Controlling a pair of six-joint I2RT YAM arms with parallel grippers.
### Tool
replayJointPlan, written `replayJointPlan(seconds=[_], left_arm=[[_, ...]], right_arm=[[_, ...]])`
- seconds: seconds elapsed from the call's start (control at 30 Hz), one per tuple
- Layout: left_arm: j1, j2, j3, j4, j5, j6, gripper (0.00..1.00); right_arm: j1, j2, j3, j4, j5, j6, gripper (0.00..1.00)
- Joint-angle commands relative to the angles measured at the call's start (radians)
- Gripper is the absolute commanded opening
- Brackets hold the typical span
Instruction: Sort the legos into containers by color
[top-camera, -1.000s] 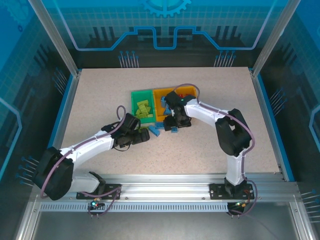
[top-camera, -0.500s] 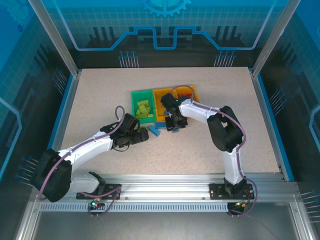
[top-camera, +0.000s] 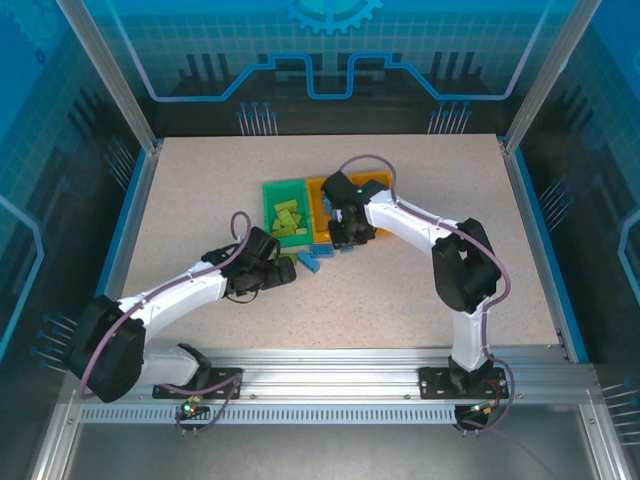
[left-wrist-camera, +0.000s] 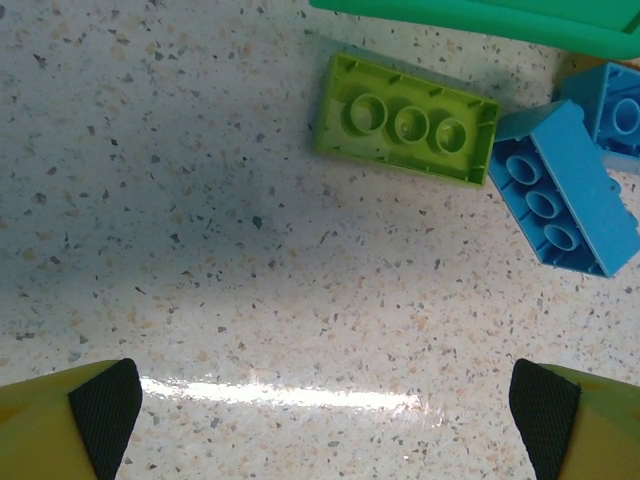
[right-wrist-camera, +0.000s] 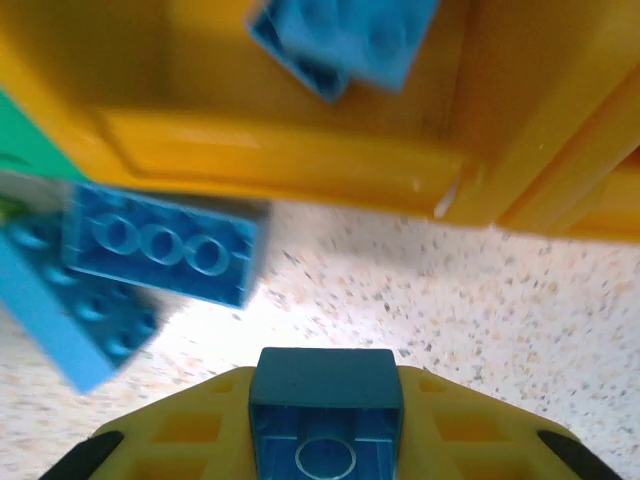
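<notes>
R end effector (right-wrist-camera: 325, 445) pinching 1 blue lego (right-wrist-camera: 325, 400), smooth plastic. Ahead-left: 2 blue bricks (right-wrist-camera: 160, 240) on speckled desk (right-wrist-camera: 500, 300). Ahead: 2 binned blue bricks (right-wrist-camera: 345, 40) in glossy orange bin (right-wrist-camera: 280, 150). L end effector (left-wrist-camera: 320, 400) spread wide, empty. Ahead: 1 lime brick (left-wrist-camera: 405, 120), rectangular, hollow side up w/ 3 round tubes, just beside 2 blue legos (left-wrist-camera: 560, 190).

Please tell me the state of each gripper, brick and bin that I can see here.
left gripper, open and empty.
right gripper, shut on the held blue brick.
lime green brick, lying on the table, underside up.
loose blue brick, lying on the table, underside showing.
middle orange bin, open-topped, sorted blue bricks inside.
green bin, open-topped, sorted green bricks inside.
</notes>
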Motion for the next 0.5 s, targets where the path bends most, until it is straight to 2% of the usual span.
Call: replayJointPlan(seconds=[0.0, 0.3, 0.43, 0.47], left_arm=[[0.005, 0.038, 0.053, -0.033, -0.032, 0.039, 0.99], [0.005, 0.112, 0.112, -0.039, -0.055, 0.087, 0.99], [0.006, 0.147, 0.133, -0.041, -0.071, 0.127, 0.99], [0.006, 0.165, 0.145, -0.041, -0.071, 0.137, 0.99]], right_arm=[[-0.024, 0.004, 0.131, -0.036, 0.020, -0.018, 0.29], [-0.098, 0.292, 0.525, -0.135, -0.013, -0.022, 0.32], [-0.113, 0.352, 0.611, -0.158, -0.036, -0.028, 0.44], [-0.118, 0.354, 0.618, -0.157, -0.044, -0.033, 0.55]])
